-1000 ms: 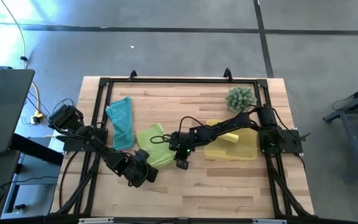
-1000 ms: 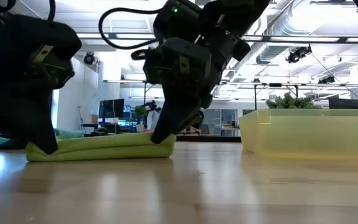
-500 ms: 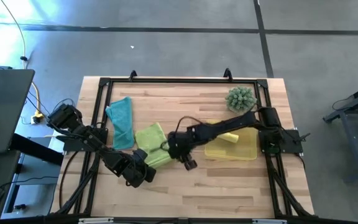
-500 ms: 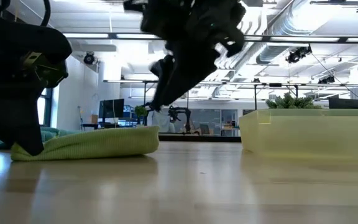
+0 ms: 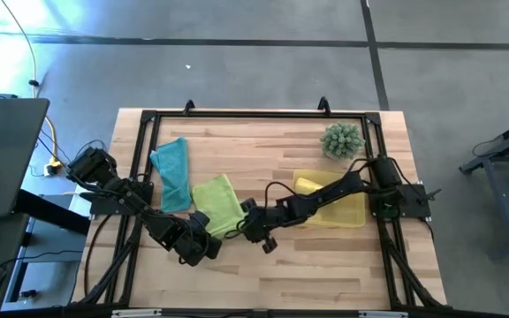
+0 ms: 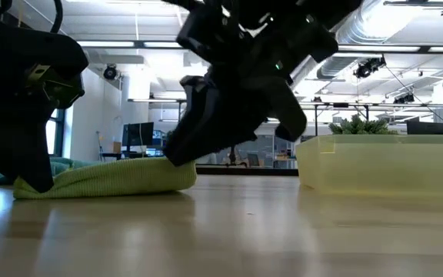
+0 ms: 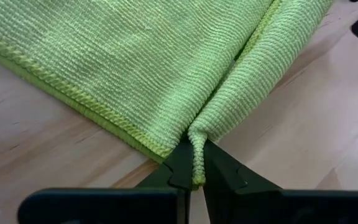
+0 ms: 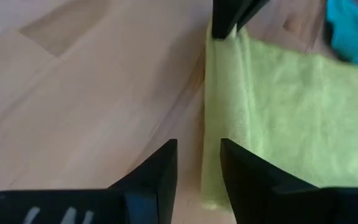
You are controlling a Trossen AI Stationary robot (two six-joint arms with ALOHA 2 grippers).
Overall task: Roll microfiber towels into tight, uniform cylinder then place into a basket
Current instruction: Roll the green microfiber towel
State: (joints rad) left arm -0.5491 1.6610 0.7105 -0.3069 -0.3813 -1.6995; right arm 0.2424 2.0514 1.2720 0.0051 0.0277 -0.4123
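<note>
The lime green towel (image 5: 217, 203) lies on the table with a strip along its near edge folded over into a low roll (image 6: 106, 178). My left gripper (image 5: 203, 240) is shut on the roll's left end. My right gripper (image 5: 253, 231) stands open at the roll's right end (image 8: 211, 186), its fingers low over the table on either side of it. The teal towel (image 5: 173, 170) lies crumpled at the far left. The rolled yellow towel (image 5: 312, 187) lies in the basket (image 5: 352, 216). My left gripper pinches the end of the folded-over strip (image 7: 196, 155) at the green towel's near left corner between its two fingers. The fingers slant down from the near left. The towel lies slack on the table. My right gripper: whether its fingers (image 8: 241, 174) touch the roll's end, I cannot tell.
A spiky green plant (image 5: 341, 140) stands at the far right behind the basket, whose wall (image 6: 383, 165) rises right of the roll. A black frame (image 5: 254, 115) runs round the table top. Bare wood lies along the near edge.
My right gripper has let go of the roll's right end, opened, risen and rolled about its wrist. It has then come back down at that end. The green towel has slid a little toward the table's left, and its freed right end has sprung up rounder.
</note>
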